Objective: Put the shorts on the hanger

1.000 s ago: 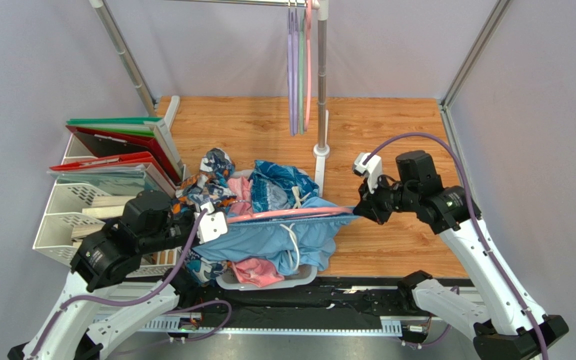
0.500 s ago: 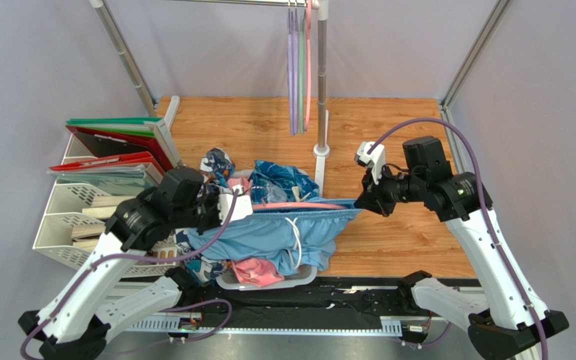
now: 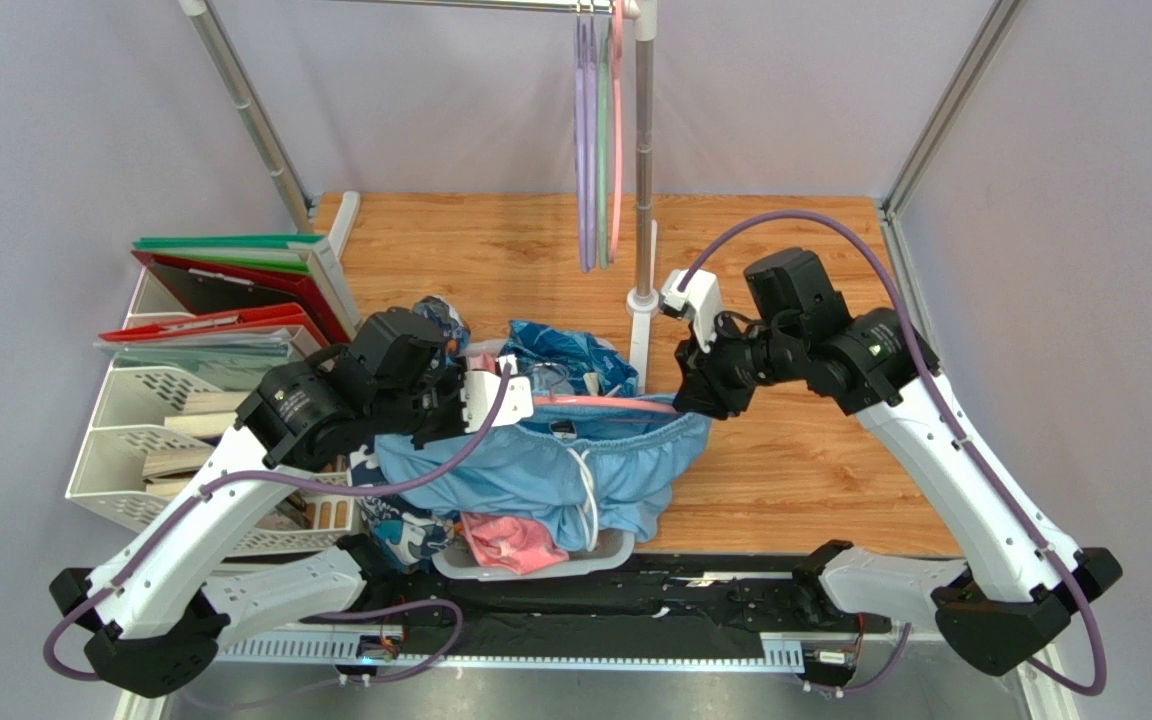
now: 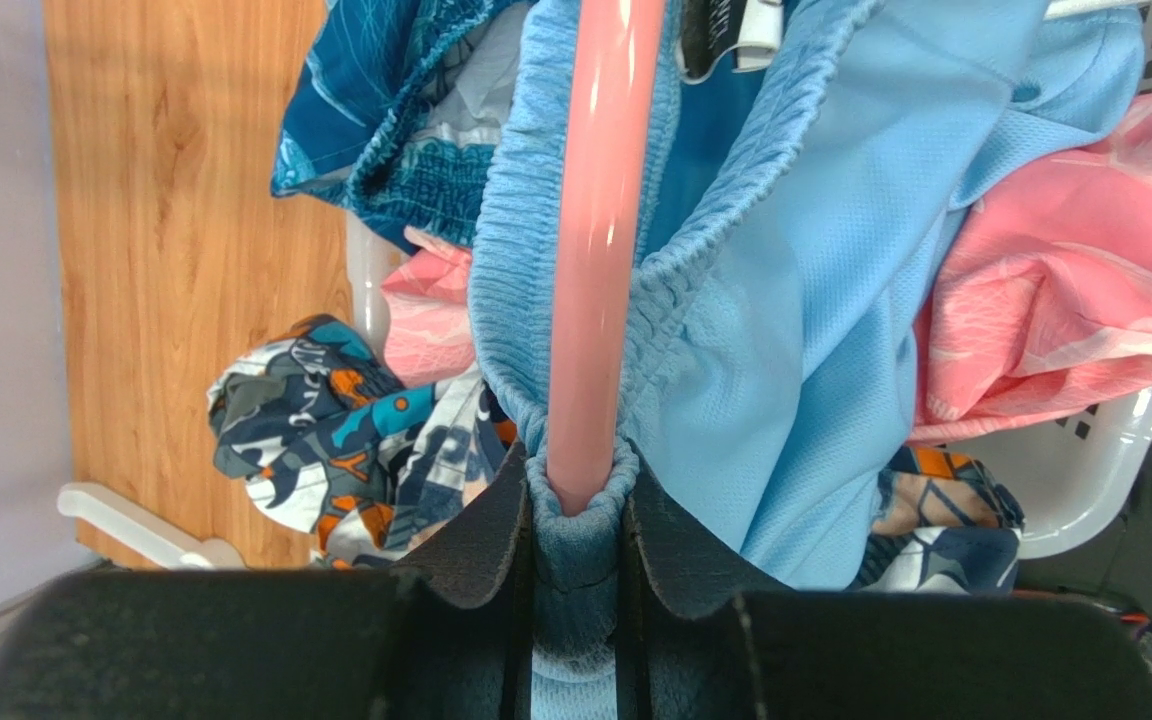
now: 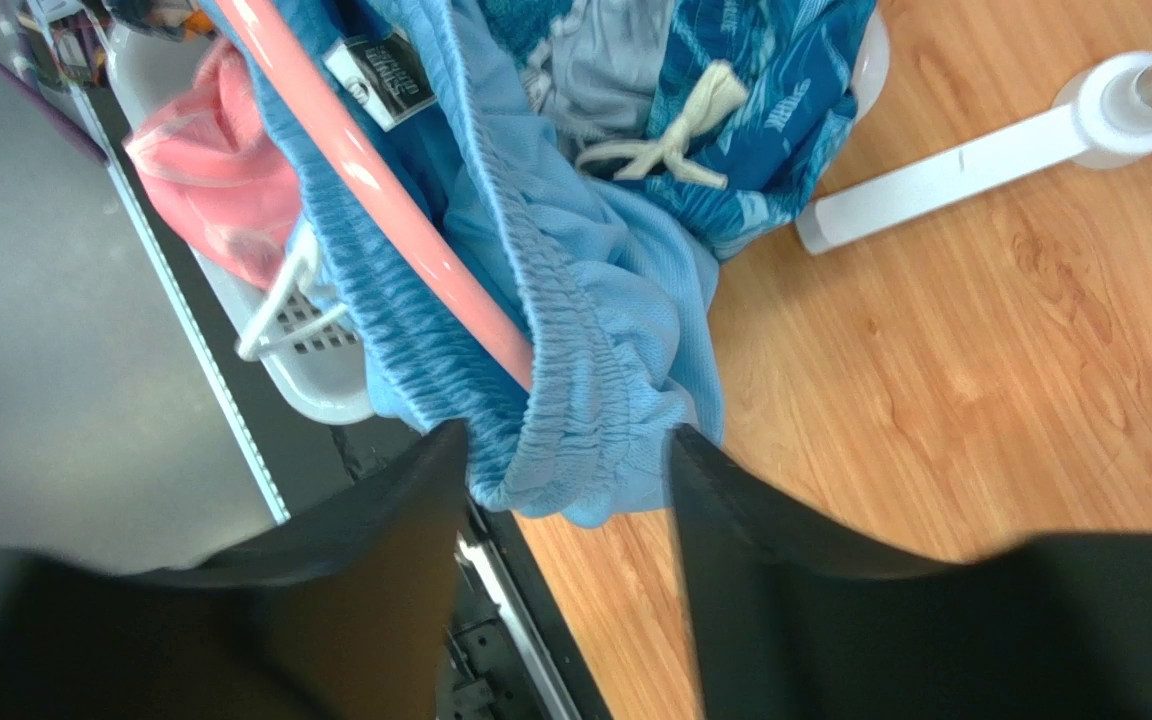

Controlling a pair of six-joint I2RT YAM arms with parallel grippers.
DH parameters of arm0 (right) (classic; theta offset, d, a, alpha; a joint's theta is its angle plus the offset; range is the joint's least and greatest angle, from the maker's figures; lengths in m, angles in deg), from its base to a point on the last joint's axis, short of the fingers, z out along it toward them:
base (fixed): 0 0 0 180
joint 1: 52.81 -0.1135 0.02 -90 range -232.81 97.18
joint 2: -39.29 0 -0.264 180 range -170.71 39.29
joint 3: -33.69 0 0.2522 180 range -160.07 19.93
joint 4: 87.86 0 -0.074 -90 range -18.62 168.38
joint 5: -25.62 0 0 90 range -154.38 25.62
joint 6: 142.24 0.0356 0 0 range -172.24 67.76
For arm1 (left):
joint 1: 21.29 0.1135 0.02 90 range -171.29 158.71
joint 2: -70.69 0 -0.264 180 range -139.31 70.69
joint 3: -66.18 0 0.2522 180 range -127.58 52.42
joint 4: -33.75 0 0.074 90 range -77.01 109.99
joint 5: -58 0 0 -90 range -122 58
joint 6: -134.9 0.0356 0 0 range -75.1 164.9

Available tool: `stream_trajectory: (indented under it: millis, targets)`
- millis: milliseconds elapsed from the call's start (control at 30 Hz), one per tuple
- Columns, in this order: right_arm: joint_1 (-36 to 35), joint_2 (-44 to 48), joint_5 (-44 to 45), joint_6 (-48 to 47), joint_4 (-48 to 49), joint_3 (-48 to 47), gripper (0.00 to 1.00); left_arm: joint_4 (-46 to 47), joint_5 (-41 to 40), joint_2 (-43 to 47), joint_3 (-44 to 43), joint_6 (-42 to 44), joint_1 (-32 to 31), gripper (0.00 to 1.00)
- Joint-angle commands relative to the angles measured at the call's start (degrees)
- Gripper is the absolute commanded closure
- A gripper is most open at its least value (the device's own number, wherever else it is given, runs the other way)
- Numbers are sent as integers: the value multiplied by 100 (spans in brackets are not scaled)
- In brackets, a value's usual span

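The light blue shorts (image 3: 537, 473) hang over the basket, their gathered waistband threaded along the salmon-pink hanger (image 3: 597, 405). My left gripper (image 3: 515, 402) is shut on the waistband's left end, and the hanger (image 4: 597, 225) runs out of that fold of shorts (image 4: 778, 345) between the fingers (image 4: 579, 480). My right gripper (image 3: 683, 398) stands open at the other end. The bunched end of the waistband (image 5: 582, 345) lies between its spread fingers (image 5: 567, 438), and the hanger (image 5: 372, 165) runs into that bunch. The white drawstring (image 3: 590, 488) dangles down the front.
A white laundry basket (image 3: 597, 558) below holds a pink garment (image 3: 500, 537) and a teal patterned one (image 3: 560, 360). The rail stand's post (image 3: 642, 150) and foot (image 3: 642, 308) rise just behind, with purple hangers (image 3: 585, 135) on the rail. File trays (image 3: 162, 405) stand at the left.
My right gripper has opened, letting go of the shorts' waistband end, and has shifted left. The left arm has carried its end of the shorts and hanger rightward and farther back.
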Motion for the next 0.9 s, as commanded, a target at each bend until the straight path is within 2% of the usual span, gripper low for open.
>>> stream_trajectory:
  millis: [0,167,333,533,667,733,800,833,867]
  targets:
    - [-13,94,-38,-21,312,-488,34,45,191,202,-280,-334,24,100]
    - [-372,-89,-539,-48,699,-707,30,80,551,202,-420,-431,112,100]
    - [-1295,-195,-488,75,1665,-453,28,167,807,141,-596,-510,129,100]
    - [-1814,-678,-276,-39,2237,-417,32,229,1131,220,-579,-633,217,100]
    - [-1920,-872,-338,-153,2220,-497,50,335,1351,334,-553,-836,428,100]
    - [-1955,-916,-347,-153,2220,-497,52,379,1439,378,-518,-906,507,100]
    - [-1946,-925,-390,-145,2211,-488,62,414,1614,483,-465,-967,604,100]
    - [-1964,-934,-391,-145,2211,-479,71,458,1685,527,-430,-994,639,100]
    - [-1964,-925,-364,-145,2220,-479,91,484,1772,623,-403,-1011,700,100]
